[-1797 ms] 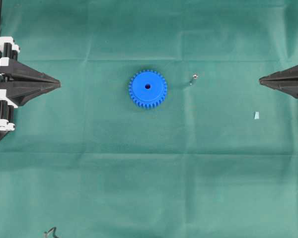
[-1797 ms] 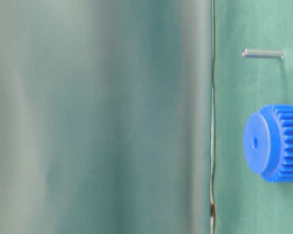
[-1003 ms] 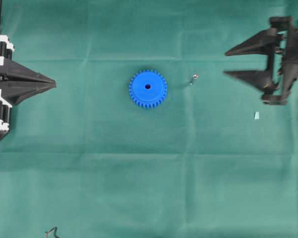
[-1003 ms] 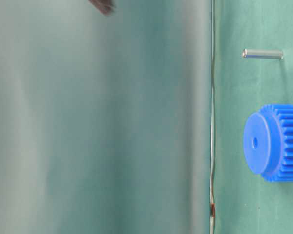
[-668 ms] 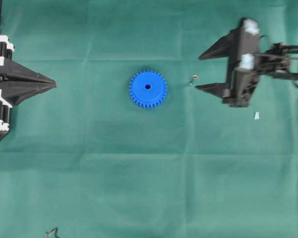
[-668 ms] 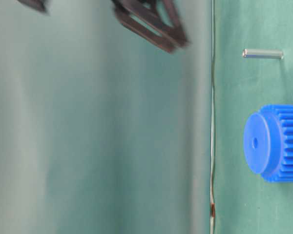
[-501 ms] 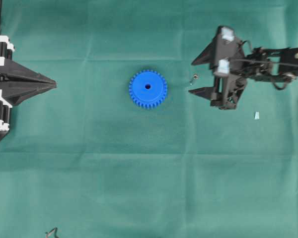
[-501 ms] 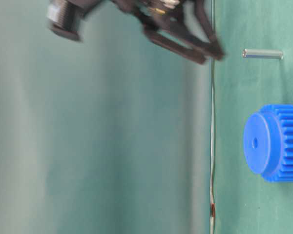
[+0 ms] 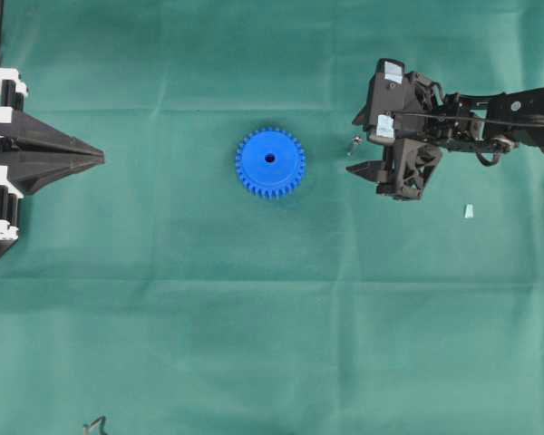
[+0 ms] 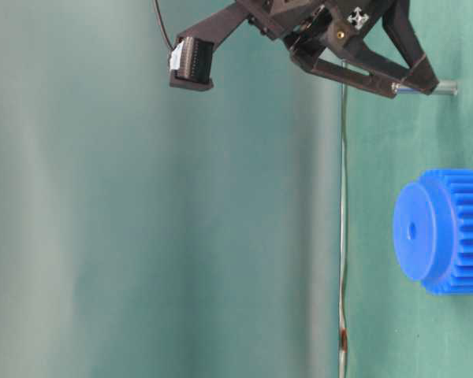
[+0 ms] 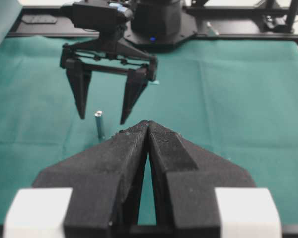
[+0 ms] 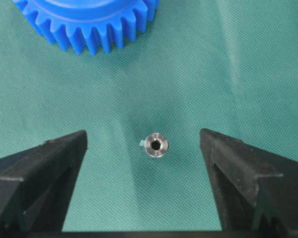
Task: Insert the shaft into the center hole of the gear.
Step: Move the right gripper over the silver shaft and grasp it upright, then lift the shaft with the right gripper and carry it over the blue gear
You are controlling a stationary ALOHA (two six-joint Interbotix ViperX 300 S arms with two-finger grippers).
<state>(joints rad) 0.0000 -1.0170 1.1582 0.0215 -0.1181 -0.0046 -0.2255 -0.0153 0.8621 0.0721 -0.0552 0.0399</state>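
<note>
The blue gear (image 9: 270,161) lies flat mid-cloth, its center hole (image 9: 270,158) facing up and empty. The shaft (image 9: 354,143), a small silvery pin, stands upright to the gear's right. My right gripper (image 9: 355,143) points down over it, open, with one finger on each side and neither touching. From the right wrist, the shaft (image 12: 156,146) shows end-on between the wide-apart fingers (image 12: 44,163), with the gear (image 12: 89,22) beyond. At table level the fingertips (image 10: 433,83) are down around the shaft (image 10: 449,88). My left gripper (image 9: 98,158) sits shut and empty at the left edge.
A green cloth (image 9: 254,326) covers the whole table. A small pale scrap (image 9: 468,211) lies to the right, below the right arm. A dark bit of wire (image 9: 92,422) pokes in at the bottom left. From the left wrist, the shut fingers (image 11: 148,129) hide the gear.
The right arm has swung in from the right edge, opened its gripper, tipped it downward and lowered it around the shaft. The gear, the shaft and the left gripper have not moved.
</note>
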